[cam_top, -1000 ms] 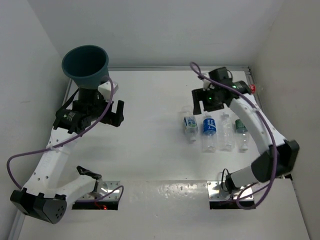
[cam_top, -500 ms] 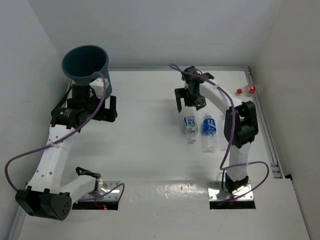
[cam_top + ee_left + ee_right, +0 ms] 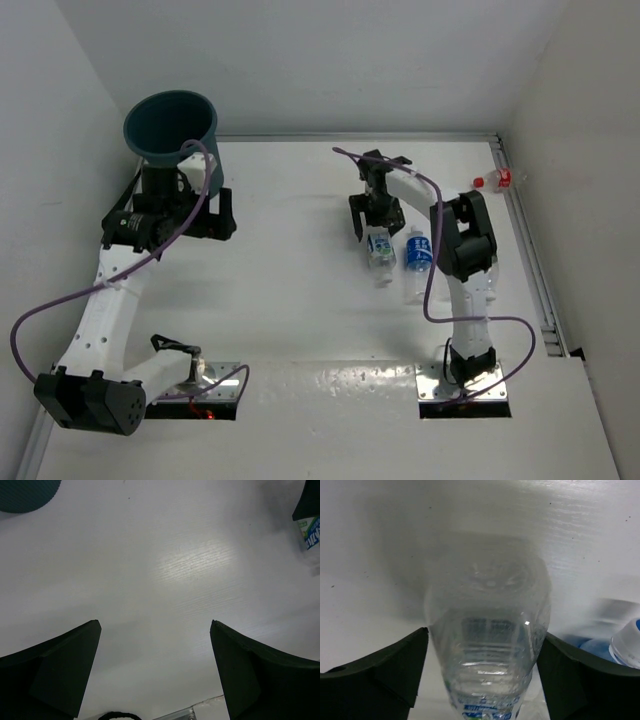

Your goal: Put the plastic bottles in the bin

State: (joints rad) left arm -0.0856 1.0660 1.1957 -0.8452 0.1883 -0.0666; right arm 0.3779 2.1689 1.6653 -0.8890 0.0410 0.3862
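Note:
The bin (image 3: 170,125), a dark teal bucket, stands at the back left; its edge shows in the left wrist view (image 3: 25,492). My left gripper (image 3: 222,212) hovers just in front of it, open and empty (image 3: 155,625). Two plastic bottles lie mid-table. One has a blue-and-white label (image 3: 380,250) and the other a blue label (image 3: 419,262). My right gripper (image 3: 372,215) is down over the blue-and-white bottle (image 3: 487,630). Its open fingers stand close on either side (image 3: 482,635); contact cannot be told. The blue bottle (image 3: 625,647) lies just right of it.
A tiny red-capped object (image 3: 497,180) lies by the back right rail. The right arm's upper links (image 3: 462,245) cover the table right of the blue bottle. Walls close in on the left, back and right. The blue-and-white bottle (image 3: 312,532) shows at the left wrist view's right edge.
The right arm moved slightly leftward and came down over the blue-and-white bottle. The left gripper shifted slightly left and back toward the bin.

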